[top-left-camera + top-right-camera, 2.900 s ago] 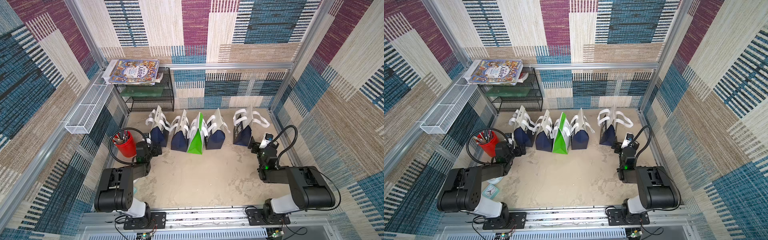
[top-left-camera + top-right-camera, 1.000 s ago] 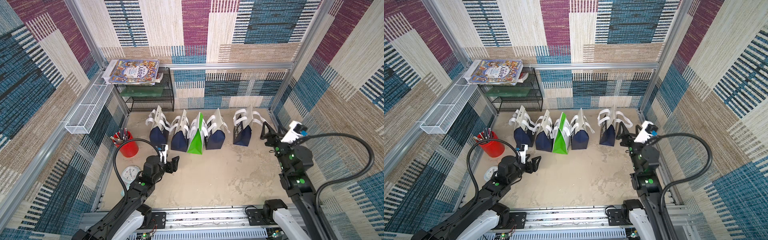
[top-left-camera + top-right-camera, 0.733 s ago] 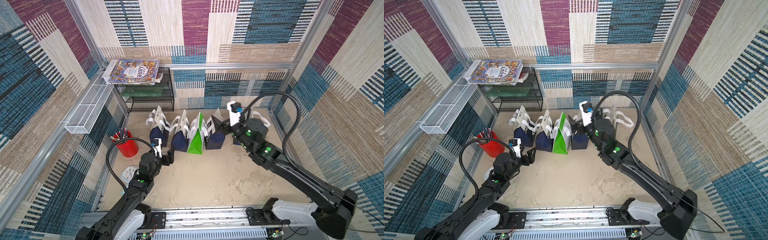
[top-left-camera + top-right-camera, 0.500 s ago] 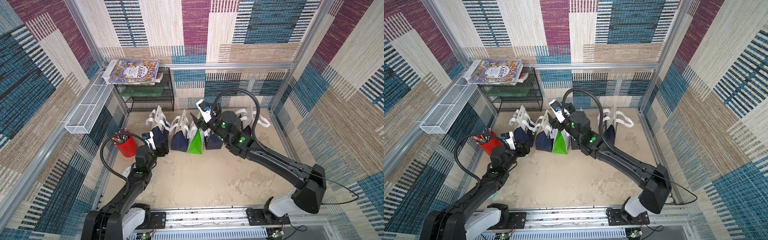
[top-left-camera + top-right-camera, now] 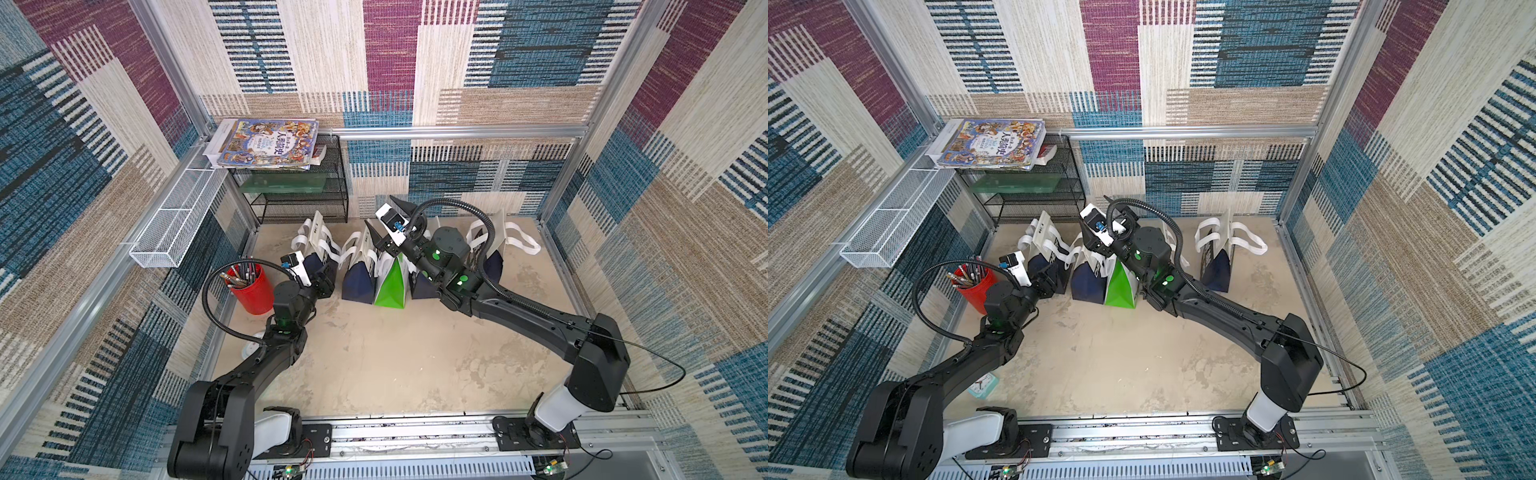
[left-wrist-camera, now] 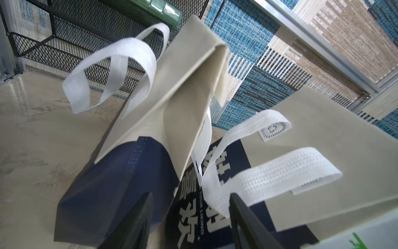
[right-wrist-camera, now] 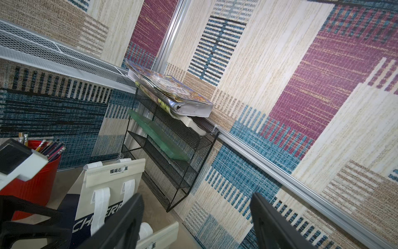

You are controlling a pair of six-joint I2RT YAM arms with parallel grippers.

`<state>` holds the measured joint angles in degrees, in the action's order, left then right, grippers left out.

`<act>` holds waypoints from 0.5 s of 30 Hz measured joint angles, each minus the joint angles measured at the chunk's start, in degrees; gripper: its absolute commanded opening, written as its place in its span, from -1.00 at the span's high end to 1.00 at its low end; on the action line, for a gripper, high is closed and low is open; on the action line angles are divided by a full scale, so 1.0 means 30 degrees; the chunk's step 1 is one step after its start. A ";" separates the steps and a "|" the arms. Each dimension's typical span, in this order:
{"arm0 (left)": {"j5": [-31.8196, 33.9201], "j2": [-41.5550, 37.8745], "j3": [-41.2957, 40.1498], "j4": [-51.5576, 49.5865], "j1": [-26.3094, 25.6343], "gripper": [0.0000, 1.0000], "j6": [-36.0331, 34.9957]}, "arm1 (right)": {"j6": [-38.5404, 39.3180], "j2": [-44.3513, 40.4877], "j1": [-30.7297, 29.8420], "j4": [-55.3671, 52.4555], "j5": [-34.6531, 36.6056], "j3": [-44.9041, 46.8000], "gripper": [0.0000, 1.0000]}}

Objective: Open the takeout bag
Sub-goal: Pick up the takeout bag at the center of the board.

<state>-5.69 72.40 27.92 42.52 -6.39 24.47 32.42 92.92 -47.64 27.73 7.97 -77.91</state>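
Several takeout bags stand in a row at the back, navy and cream with white handles, one green [image 5: 390, 282]. The leftmost bag [image 5: 313, 249] [image 6: 120, 172] is folded shut at its top. My left gripper [image 5: 323, 272] [image 6: 190, 195] sits at this bag's middle. It is open: one finger is in front of the navy part, and the other touches a white handle [image 6: 258, 183] of the neighbouring bag. My right gripper [image 5: 379, 210] [image 7: 198, 195] hangs open above the row's middle with only wall between its fingers.
A red cup of pencils [image 5: 249, 286] stands just left of the left arm. A black mesh shelf [image 5: 299, 199] with books [image 5: 266, 143] fills the back left corner, beside a white wire basket [image 5: 174, 220]. One bag [image 5: 494, 249] stands apart at the right. A small clock [image 5: 982, 384] lies under the left arm.
The right arm swung from the right wall across to above the middle bags. The left gripper rose from near the leftmost bag's base, and its jaws narrowed.
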 measured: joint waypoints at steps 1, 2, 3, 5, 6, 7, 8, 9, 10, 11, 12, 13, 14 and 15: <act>0.0000 0.0328 0.0189 0.0240 0.0022 -0.08 0.0022 | 0.0095 0.0022 0.0000 0.0160 0.0022 0.0080 -0.63; -0.0007 0.0532 0.0321 0.0408 0.0087 -0.06 0.0058 | 0.0160 0.0058 0.0007 0.0277 0.0036 0.0102 -0.63; -0.0015 0.0780 0.0474 0.0619 0.0124 -0.05 0.0066 | 0.0211 0.0131 0.0007 0.0386 0.0051 0.0102 -0.63; -0.0080 0.1217 0.0656 0.1035 0.0211 -0.02 0.0080 | 0.0291 0.0255 -0.0007 0.0503 0.0219 0.0095 -0.62; -0.0080 0.1486 0.0758 0.1253 0.0240 -0.02 0.0124 | 0.0357 0.0313 -0.0029 0.0503 0.0379 0.0095 -0.62; -0.0080 0.1749 0.0823 0.1450 0.0284 0.00 0.0138 | 0.0364 0.0364 -0.0058 0.0495 0.0495 0.0095 -0.63; -0.0102 0.1982 0.0874 0.1596 0.0335 0.00 0.0211 | 0.0423 0.0393 -0.0087 0.0503 0.0546 0.0095 -0.62; -0.0102 0.2244 0.0925 0.1778 0.0379 0.01 0.0277 | 0.0444 0.0415 -0.0131 0.0495 0.0554 0.0095 -0.62; -0.0095 0.2506 0.0984 0.1938 0.0401 0.02 0.0291 | 0.0510 0.0423 -0.0182 0.0510 0.0561 0.0095 -0.62; -0.0095 0.2725 0.1027 0.2076 0.0452 0.03 0.0335 | 0.0510 0.0437 -0.0226 0.0517 0.0568 0.0095 -0.62; -0.0087 0.2987 0.1064 0.2302 0.0466 0.03 0.0357 | 0.0525 0.0481 -0.0226 0.0605 0.0583 0.0095 -0.62; -0.0080 0.3264 0.1122 0.2535 0.0495 0.03 0.0423 | 0.0590 0.0554 -0.0226 0.0641 0.0634 0.0058 -0.61; -0.0073 0.3512 0.1151 0.2754 0.0510 0.03 0.0481 | 0.0663 0.0641 -0.0255 0.0634 0.0721 -0.0015 -0.61; -0.0066 0.3803 0.1151 0.3031 0.0561 0.04 0.0546 | 0.0707 0.0750 -0.0262 0.0634 0.0787 -0.0087 -0.61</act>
<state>-5.89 83.81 31.38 51.62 -4.71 26.11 34.54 95.18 -48.42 29.63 10.33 -78.17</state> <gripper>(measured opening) 0.483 0.805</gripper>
